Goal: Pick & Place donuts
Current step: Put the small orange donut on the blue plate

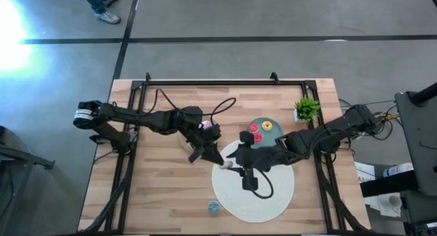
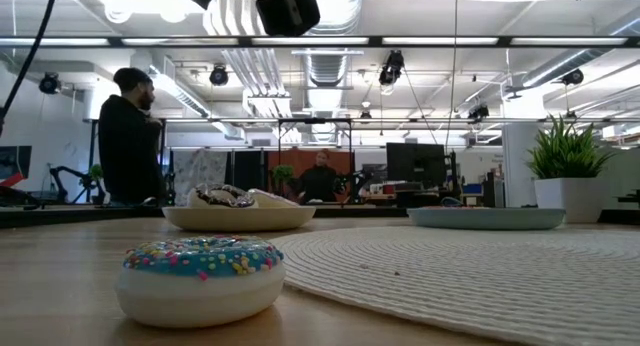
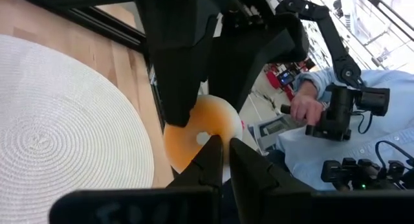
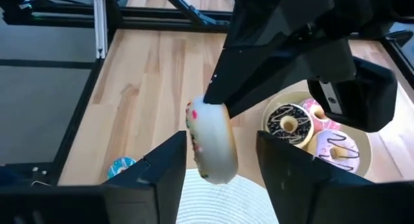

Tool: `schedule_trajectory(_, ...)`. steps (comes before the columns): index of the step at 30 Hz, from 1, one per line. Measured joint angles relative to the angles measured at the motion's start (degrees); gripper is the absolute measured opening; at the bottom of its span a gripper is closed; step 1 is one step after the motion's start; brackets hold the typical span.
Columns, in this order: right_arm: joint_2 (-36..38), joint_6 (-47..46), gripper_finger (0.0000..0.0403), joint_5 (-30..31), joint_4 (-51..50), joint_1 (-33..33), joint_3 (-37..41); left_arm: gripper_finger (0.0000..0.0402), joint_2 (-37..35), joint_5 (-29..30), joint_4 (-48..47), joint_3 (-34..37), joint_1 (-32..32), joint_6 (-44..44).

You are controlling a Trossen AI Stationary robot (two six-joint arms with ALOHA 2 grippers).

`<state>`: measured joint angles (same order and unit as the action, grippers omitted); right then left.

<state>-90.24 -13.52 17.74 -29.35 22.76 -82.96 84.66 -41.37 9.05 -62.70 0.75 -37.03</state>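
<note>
Nearest the low camera sat a blue-iced mini donut [image 2: 201,276]. Above the white mat [image 1: 273,195], the left gripper [image 3: 223,153] pinched shut on a white sprinkled donut [image 3: 197,136], which hung between the right gripper's [image 4: 217,162] spread fingers.

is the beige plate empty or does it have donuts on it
Not empty. The right wrist view shows the beige plate holding three donuts, brown, pink and purple-white iced.

White round mat [image 1: 270,195] lies on wooden table [image 1: 164,195]. Potted plant [image 1: 306,109] stands near teal plate [image 1: 273,134]. Beige plate [image 2: 240,218] sits beside mat.
</note>
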Motion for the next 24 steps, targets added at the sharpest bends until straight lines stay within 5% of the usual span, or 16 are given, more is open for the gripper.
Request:
schedule_trajectory(14, 0.0, -4.8, 0.0071, -1.8, -4.4, -0.3, 0.0, 0.0007, 0.1, 4.9, -0.1, -0.2, 0.1, 1.0)
schedule_trajectory(24, 0.0, -13.1, 0.0014, -3.2, -12.0, -0.6, 0.0, 0.0097, -0.2, 11.8, -3.3, 0.0, 0.0, 1.6)
